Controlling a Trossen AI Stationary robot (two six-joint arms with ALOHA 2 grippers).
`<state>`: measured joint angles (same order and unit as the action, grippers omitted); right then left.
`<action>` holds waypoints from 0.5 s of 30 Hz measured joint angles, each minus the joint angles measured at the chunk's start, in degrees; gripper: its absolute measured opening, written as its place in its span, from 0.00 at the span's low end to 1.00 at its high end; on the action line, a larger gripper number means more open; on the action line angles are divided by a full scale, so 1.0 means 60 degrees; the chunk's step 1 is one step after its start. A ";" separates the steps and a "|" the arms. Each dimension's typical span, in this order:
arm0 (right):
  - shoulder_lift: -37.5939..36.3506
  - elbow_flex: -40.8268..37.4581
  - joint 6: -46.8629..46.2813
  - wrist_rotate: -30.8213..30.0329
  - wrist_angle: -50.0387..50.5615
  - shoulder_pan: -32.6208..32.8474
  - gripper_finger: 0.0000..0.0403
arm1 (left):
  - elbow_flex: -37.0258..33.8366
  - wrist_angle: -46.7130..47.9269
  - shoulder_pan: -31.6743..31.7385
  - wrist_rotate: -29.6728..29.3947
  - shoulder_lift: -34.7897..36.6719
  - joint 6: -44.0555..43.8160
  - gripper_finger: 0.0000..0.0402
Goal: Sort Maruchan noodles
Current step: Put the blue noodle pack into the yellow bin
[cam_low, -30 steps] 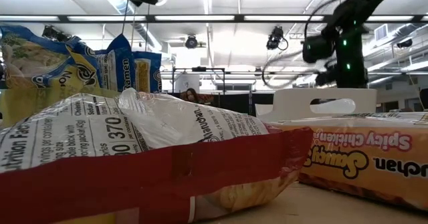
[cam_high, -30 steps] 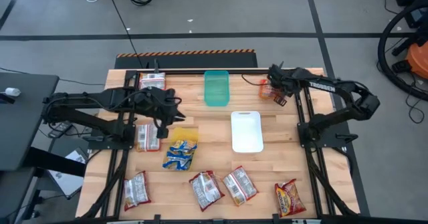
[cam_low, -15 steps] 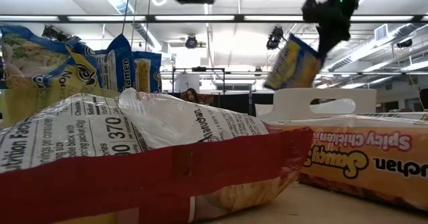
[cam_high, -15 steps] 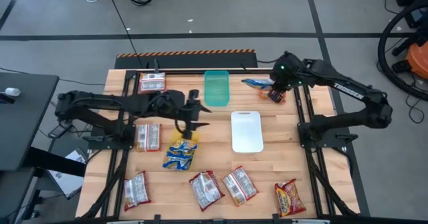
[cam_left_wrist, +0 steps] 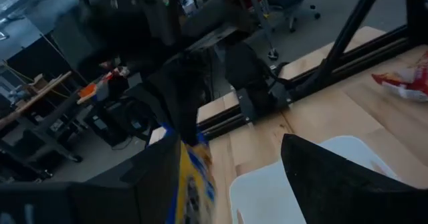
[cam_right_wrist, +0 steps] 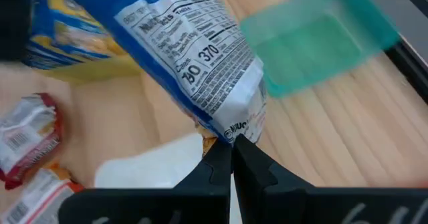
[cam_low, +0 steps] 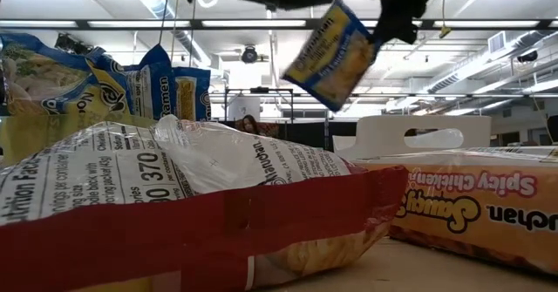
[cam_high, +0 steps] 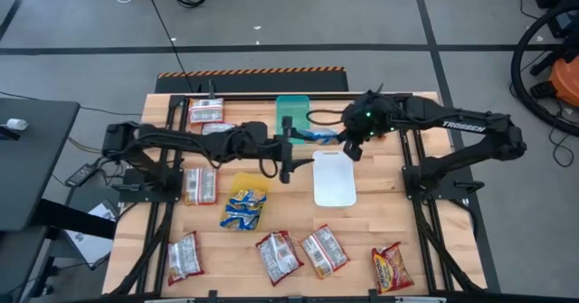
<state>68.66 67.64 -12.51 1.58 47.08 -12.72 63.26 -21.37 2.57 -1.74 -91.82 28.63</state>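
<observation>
- We see the right gripper (cam_high: 348, 143) clenched on one corner seam of a blue-and-yellow packet (cam_high: 318, 136), hanging in the air between the green tray (cam_high: 292, 109) and the white tray (cam_high: 333, 178) at mid-table.
- The left gripper (cam_high: 288, 149) has its fingers spread wide just left of that packet, touching nothing we can see.
- We judge the packet light and crinkly: it dangles tilted from a single pinch, so the film is soft and probably slick.
- The noodle block inside is likely brittle, so we would grip the flat sealed edge, not the middle.
- Two more blue packets (cam_high: 245, 203) lie left of the white tray; red-and-silver packets (cam_high: 279, 255) sit along the near edge.
</observation>
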 joint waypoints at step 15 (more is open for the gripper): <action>0.1003 -0.0004 0.0090 -0.0068 -0.0726 0.1040 0.02 | 0.0145 0.0721 -0.0015 -0.0927 -0.0552 -0.0216 0.66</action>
<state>74.68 67.61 -11.97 1.17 42.72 -6.47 64.14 -17.05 2.48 -7.30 -95.13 27.33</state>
